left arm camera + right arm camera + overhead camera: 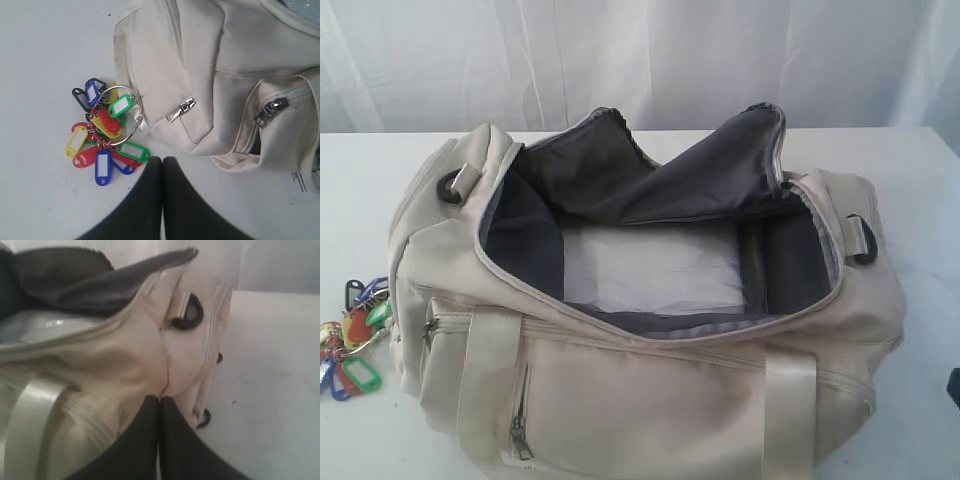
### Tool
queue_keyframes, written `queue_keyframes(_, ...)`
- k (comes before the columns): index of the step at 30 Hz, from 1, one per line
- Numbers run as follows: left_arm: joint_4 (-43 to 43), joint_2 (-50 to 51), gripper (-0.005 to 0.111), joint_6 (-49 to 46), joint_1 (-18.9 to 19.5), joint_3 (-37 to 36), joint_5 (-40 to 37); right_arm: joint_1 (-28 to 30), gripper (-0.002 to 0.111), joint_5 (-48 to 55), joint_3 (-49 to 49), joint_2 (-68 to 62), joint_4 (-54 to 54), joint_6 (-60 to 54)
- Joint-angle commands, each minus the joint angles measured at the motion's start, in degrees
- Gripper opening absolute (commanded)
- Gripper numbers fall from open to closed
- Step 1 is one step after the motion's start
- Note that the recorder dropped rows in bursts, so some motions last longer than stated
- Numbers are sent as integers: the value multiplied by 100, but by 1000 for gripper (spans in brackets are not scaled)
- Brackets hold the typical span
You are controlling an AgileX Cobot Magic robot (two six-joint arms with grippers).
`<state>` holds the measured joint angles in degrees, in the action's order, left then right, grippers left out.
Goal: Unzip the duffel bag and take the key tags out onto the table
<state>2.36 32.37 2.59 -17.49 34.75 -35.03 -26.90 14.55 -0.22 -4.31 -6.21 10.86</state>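
The cream duffel bag [650, 400] lies unzipped across the white table [360, 180], its dark grey lining [680, 180] folded back and a pale sheet showing on its floor. The bunch of key tags [350, 335] rests on the table just off the bag's left end. The left wrist view has the key tags [105, 132] spread beside the bag [210, 75]. My left gripper [162, 161] is shut and empty, above the table near the tags. My right gripper [160, 400] is shut, empty, close to the bag's right end [140, 355]. A bit of my right gripper shows at the right edge of the exterior view.
A white curtain [640, 60] hangs behind the table. Black strap rings sit at the bag's left end [450, 185] and right end [865, 240]. A zipped side pocket [520, 410] faces the front. A white paper label [300, 182] lies by the bag.
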Motion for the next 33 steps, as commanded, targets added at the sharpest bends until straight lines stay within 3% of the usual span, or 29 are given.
queue_keyframes(1, -59, -34, 0, 21, 20, -39, -2, 13, 0, 322, 22, 359, -11, -486)
queue_keyframes(8, -59, -34, 0, 21, 20, -39, -14, 241, 0, 377, 22, 431, -129, -821)
queue_keyframes(20, -59, -34, 0, 21, 20, -39, -14, 1265, 0, 377, 22, 431, -129, -810)
queue_keyframes(33, -59, -34, 0, 21, 20, -39, -14, 1406, 0, 356, 22, 431, -138, -930)
